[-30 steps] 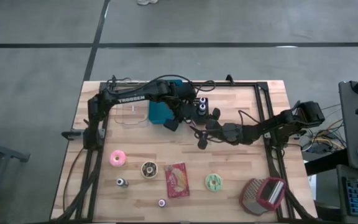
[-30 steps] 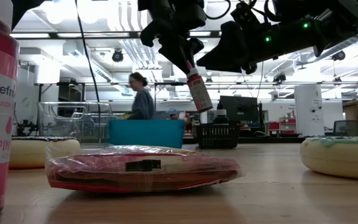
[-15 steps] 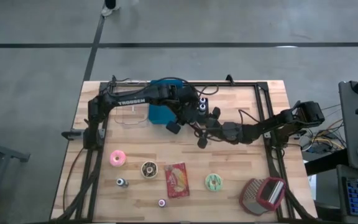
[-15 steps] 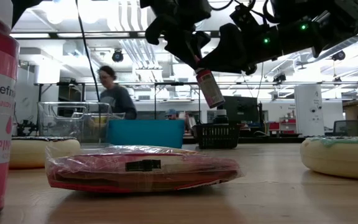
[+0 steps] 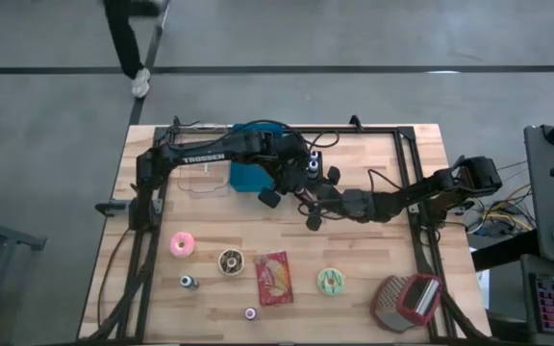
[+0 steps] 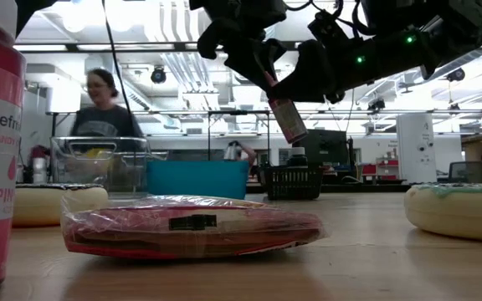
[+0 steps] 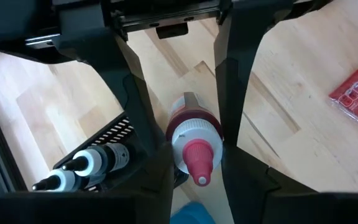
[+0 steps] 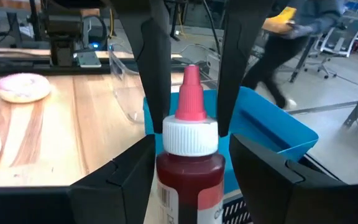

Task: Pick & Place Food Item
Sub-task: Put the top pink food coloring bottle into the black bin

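A red sauce bottle with a white cap and pink nozzle hangs tilted in the air over the table's middle. My left gripper is shut on its cap. My right gripper comes in nearly level from the right. It stands open, with a finger close on either side of the bottle's red shoulder. In the high view both grippers meet at the table's centre. My left gripper pinches the bottle's white cap between its two fingertips, coming slanting down from above. The bottle hangs clear of the table, nozzle up, its base swung toward the table's right. Whether my right gripper touches the bottle I cannot tell.
A black basket with bottles, a blue bin and a clear bin stand at the far side. Nearer lie a pink donut, a chocolate donut, a red packet, a green donut and small bottles.
The bottle in my left gripper has shifted a little toward the table's right, closer to my right gripper, and leans further over. A person in the room behind has walked toward the left.
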Controlling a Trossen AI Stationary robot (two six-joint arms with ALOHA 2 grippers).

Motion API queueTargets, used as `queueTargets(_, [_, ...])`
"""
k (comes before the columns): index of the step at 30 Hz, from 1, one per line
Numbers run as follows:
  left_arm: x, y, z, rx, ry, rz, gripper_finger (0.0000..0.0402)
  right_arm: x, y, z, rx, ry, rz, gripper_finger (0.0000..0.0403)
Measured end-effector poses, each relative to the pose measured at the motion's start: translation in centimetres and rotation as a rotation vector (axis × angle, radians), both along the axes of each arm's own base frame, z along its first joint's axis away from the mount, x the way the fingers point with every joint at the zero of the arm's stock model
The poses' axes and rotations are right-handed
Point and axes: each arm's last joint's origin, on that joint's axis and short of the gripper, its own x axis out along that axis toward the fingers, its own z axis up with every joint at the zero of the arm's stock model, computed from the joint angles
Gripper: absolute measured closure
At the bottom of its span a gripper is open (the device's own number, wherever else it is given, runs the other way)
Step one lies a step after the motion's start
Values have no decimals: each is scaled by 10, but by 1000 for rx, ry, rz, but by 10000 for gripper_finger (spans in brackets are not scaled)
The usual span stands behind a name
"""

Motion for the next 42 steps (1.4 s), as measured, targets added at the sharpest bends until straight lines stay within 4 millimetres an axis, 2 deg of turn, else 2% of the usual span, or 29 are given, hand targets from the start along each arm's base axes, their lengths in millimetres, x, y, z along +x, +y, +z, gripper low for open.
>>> queueTargets(16, [0,-1,0,1,2,-3,289,0,0,1,0,-7,2,257])
queueTargets(33, [1,-1,0,19,-1,12,287,0,0,1,-6,-4,-2,259])
queueTargets(37, [1,-1,0,7,0,41,266,0,0,1,-6,-4,-2,259])
queueTargets(42, [1,-1,1,21,-3,61,219,0,-1,1,-5,-5,-3,259])
